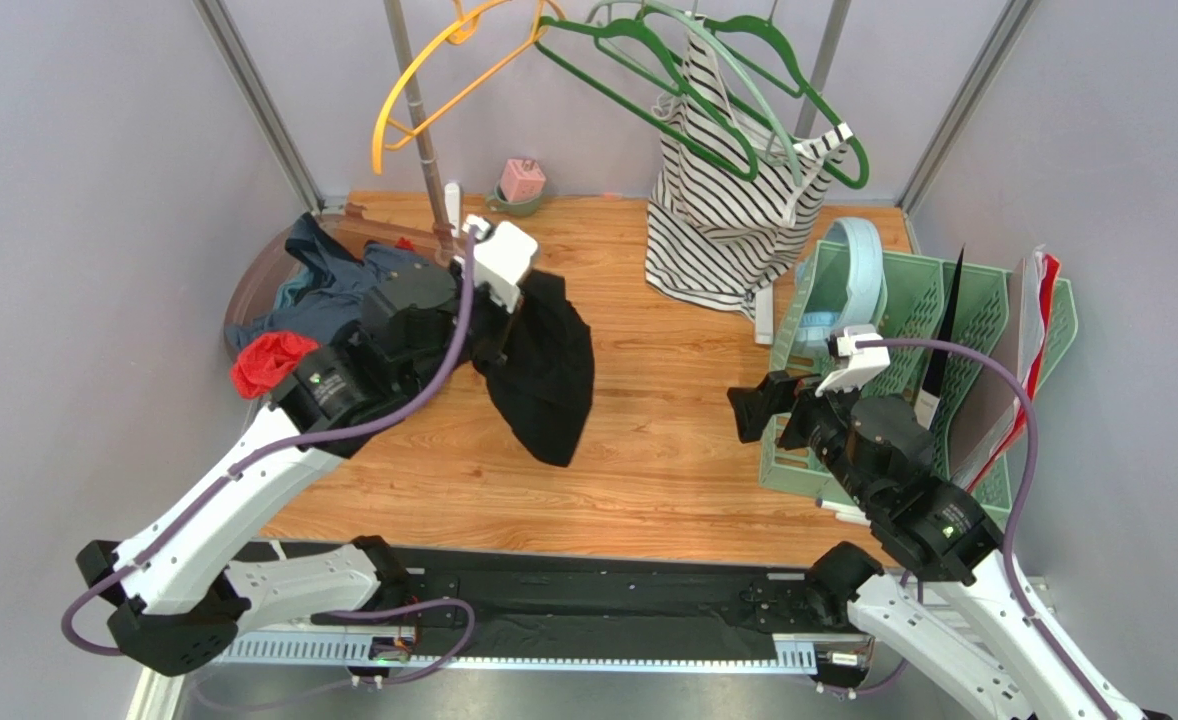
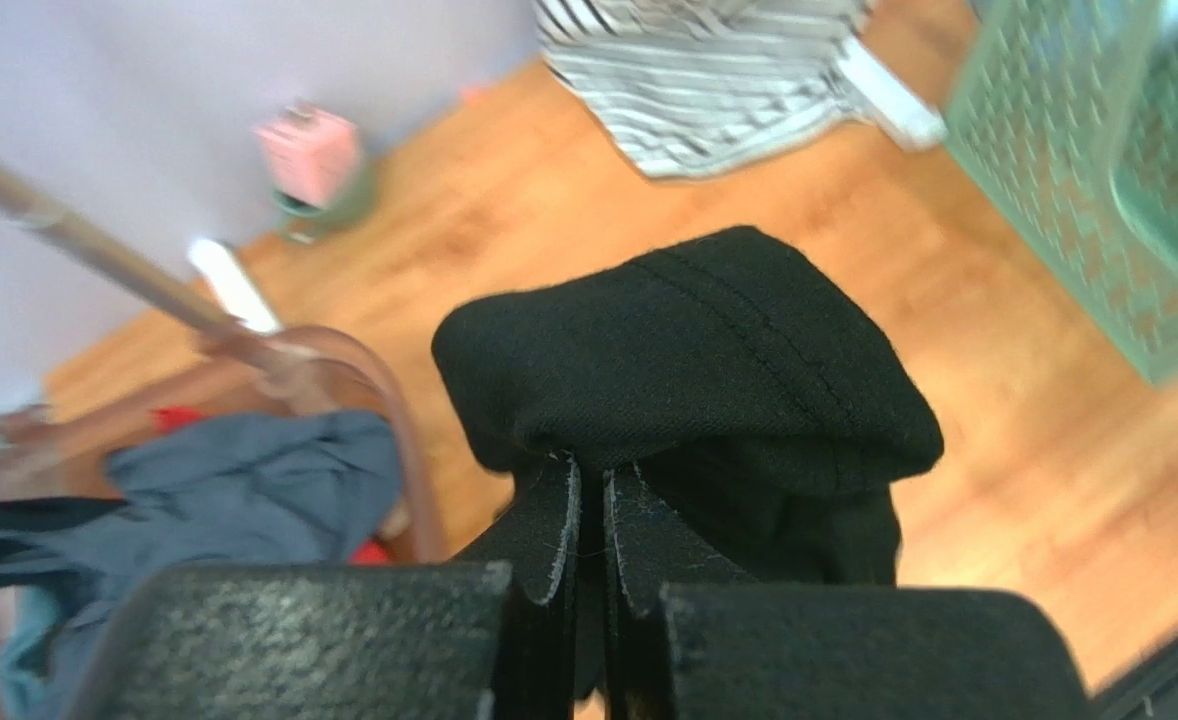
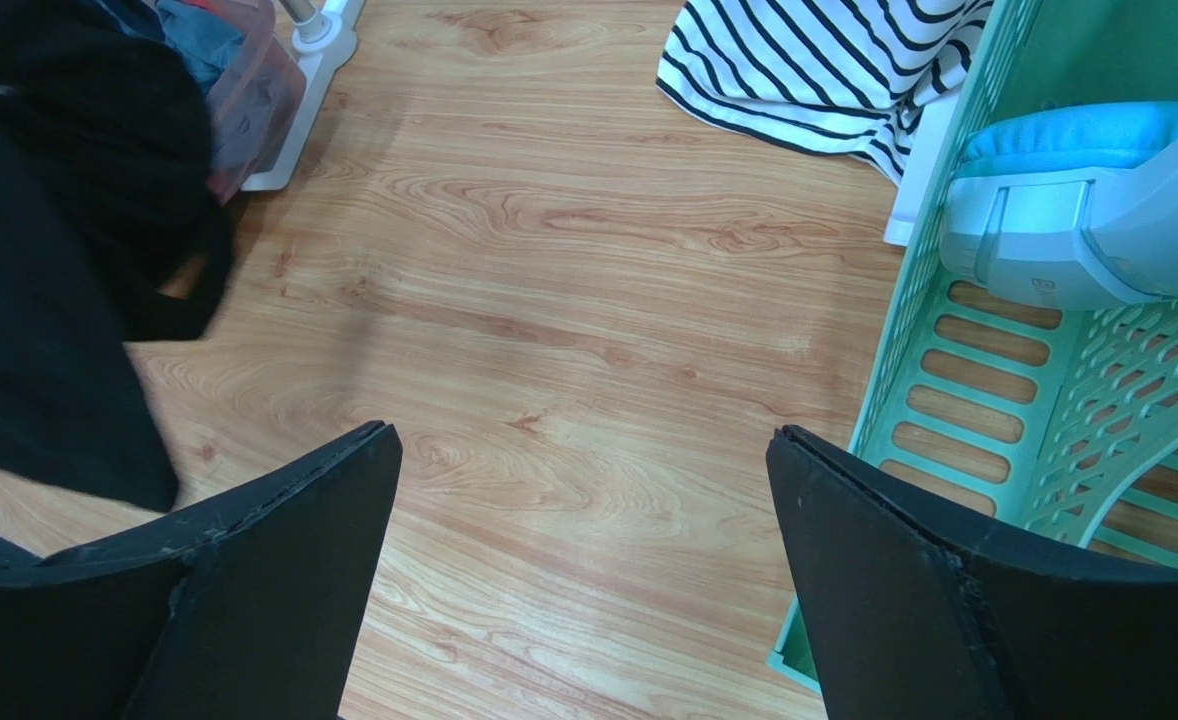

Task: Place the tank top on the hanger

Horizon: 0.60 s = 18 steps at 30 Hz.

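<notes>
Top view: the tank top is pinched at centre left by the left gripper; the hanger is hung at top centre. Left wrist: the tank top is clamped low-centre. Right wrist: the right gripper is spread

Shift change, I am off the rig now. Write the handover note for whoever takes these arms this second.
Left gripper: shut on the tank top, which is held up with the fabric hanging below the fingers.
Right gripper: open and empty, over the table beside the mint rack.
Hanger: hanging high at the back next to the striped top, with nothing black on it.
Done: the tank top is gripped and raised.
Left: carry it to the hanger, get the straps over its arms, release.
</notes>
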### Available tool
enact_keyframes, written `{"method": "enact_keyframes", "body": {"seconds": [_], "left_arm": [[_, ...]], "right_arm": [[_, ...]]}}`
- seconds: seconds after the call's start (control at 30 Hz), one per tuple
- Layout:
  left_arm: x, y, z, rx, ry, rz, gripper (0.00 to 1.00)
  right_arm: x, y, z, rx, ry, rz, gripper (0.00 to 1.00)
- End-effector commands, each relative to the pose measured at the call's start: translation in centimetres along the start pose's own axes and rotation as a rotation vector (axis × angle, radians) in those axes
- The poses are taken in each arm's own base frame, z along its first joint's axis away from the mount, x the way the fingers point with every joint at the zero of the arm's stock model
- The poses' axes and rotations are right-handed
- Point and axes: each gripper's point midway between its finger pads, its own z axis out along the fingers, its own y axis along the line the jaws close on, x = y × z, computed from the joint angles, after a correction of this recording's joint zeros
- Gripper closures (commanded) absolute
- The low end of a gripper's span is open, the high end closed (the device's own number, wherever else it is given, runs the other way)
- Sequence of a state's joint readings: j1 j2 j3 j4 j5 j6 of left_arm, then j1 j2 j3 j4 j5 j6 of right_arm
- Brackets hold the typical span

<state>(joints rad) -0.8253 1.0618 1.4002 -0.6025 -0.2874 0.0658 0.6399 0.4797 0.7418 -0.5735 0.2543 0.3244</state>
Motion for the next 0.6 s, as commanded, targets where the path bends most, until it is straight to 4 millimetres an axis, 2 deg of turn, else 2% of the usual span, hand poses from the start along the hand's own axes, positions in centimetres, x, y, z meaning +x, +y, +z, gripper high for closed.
{"method": "enact_keyframes", "body": {"seconds": [0.0, 0.03, 0.07, 0.1, 0.17, 0.23, 0.3, 0.43, 0.47, 0.57], "left_arm": [[1.7, -3.7, -0.1, 0.191, -0.041, 0.023, 1.0], [2.4, -3.9, 0.0, 0.196, -0.033, 0.02, 1.0], [4.2, -4.3, 0.4, 0.205, 0.006, 0.028, 0.7], [5.1, -4.6, 0.5, 0.217, 0.028, 0.03, 0.44], [7.3, -5.0, 0.9, 0.23, 0.092, 0.04, 0.01], [8.8, -4.9, 1.3, 0.208, 0.146, 0.047, 0.01], [9.5, -4.2, 1.8, 0.163, 0.175, 0.06, 0.01], [9.2, -3.1, 2.6, 0.144, 0.18, 0.002, 0.01], [8.9, -2.0, 2.8, 0.125, 0.178, -0.022, 0.01], [8.4, -0.5, 3.1, 0.099, 0.173, -0.051, 0.01]], "right_arm": [[-1.9, 0.0, -0.5, 0.01, -0.049, -0.009, 0.0], [-1.9, -0.1, -0.4, 0.013, -0.05, -0.012, 0.0], [-1.9, 0.0, -0.3, 0.013, -0.047, -0.012, 0.0], [-2.0, 0.0, -0.3, 0.014, -0.048, -0.014, 0.0], [-1.9, 0.2, -0.2, 0.007, -0.037, -0.019, 0.0], [-1.8, 0.2, -0.1, 0.008, -0.03, -0.023, 0.0], [-1.5, 0.0, -0.1, 0.016, -0.021, -0.024, 0.0], [-1.6, -0.1, -0.4, 0.018, -0.024, -0.022, 0.0], [-1.6, -0.1, -0.5, 0.019, -0.021, -0.021, 0.0], [-1.8, -0.3, -0.9, 0.024, -0.016, -0.034, 0.0]]}}
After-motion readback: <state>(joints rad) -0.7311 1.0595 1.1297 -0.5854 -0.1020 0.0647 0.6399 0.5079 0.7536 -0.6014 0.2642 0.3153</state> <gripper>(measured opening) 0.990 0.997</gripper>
